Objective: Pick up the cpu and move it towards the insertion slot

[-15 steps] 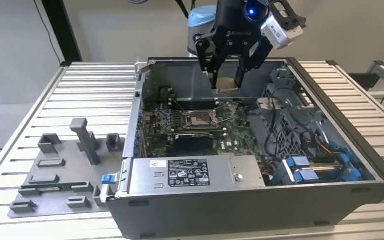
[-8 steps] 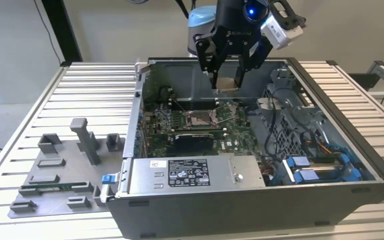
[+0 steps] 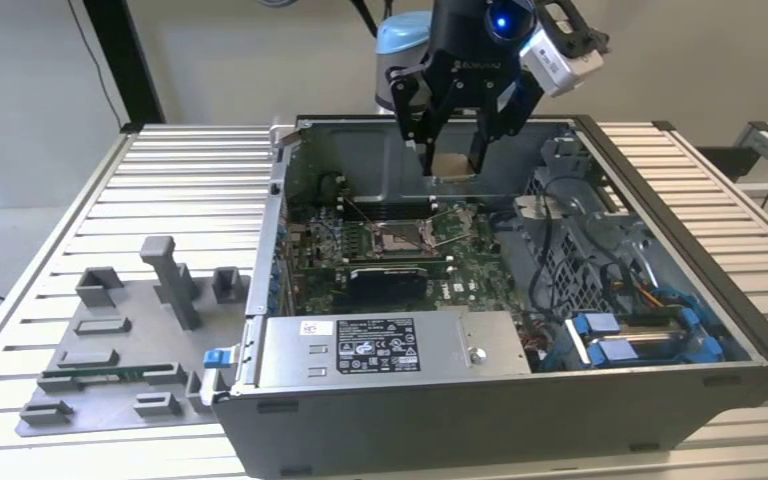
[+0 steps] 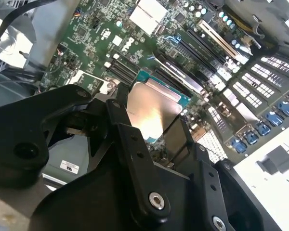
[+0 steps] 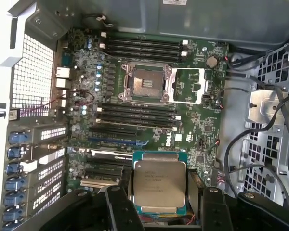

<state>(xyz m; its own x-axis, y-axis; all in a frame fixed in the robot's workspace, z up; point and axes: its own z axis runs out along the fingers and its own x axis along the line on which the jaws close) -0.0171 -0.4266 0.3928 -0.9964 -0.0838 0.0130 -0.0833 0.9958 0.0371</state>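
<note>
Claw (image 5: pixel 159 202) grips cpu (image 5: pixel 159 185) well above insertion slot (image 5: pixel 145 85).

Black arm (image 3: pixel 471 40), light-blue joint cap, black fingers (image 4: pixel 135 159) with silver screws

I have the arm (image 3: pixel 484 25) hanging down from the 12 o'clock edge of the exterior view, wrist pointed roughly straight down, with a pale camera block bolted on at its 2 o'clock side. The gripper (image 3: pixel 452 165) sits just below, its black linkages spread and the two fingers (image 3: pixel 427 125) running down and converging on the cpu (image 3: pixel 454 166), pinching it by opposite edges. In the first wrist view the fingers (image 5: pixel 123 202) stand at 9 and 3 o'clock of the cpu (image 5: pixel 159 183), flush against its sides. In the second wrist view a finger (image 4: pixel 135 154) crosses the cpu (image 4: pixel 151 108) at its 7 o'clock edge.
</note>
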